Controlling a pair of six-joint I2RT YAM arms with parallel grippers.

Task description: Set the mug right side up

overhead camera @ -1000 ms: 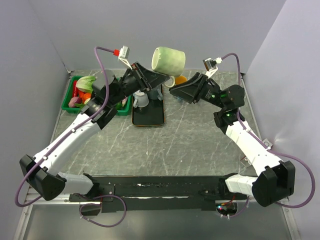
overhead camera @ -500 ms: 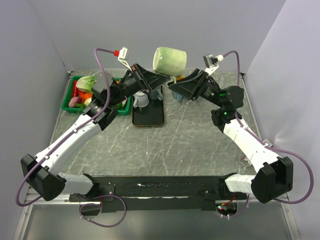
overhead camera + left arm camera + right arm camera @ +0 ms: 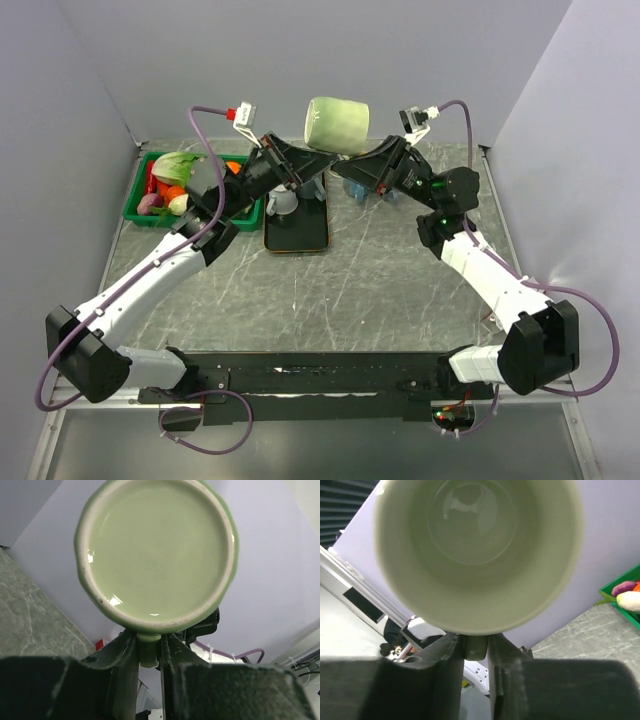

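Observation:
A pale green mug (image 3: 336, 124) hangs in the air on its side above the back of the table, handle pointing down. The left wrist view faces its base (image 3: 156, 555). The right wrist view looks into its open mouth (image 3: 477, 550). My left gripper (image 3: 320, 160) comes from the left and is shut on the mug's handle (image 3: 149, 652). From the right, my right gripper (image 3: 347, 166) is shut on the same handle (image 3: 476, 647), close to the rim. Both grippers meet under the mug.
A green basket (image 3: 130, 205) of vegetables stands at the back left. A dark tray (image 3: 297, 235) lies below the mug with a small grey cup (image 3: 283, 200) on it. Grey walls close in the back and both sides.
My right gripper has moved left to the mug and shut on its handle. The mug has rolled slightly in the left gripper's hold, which stayed shut.

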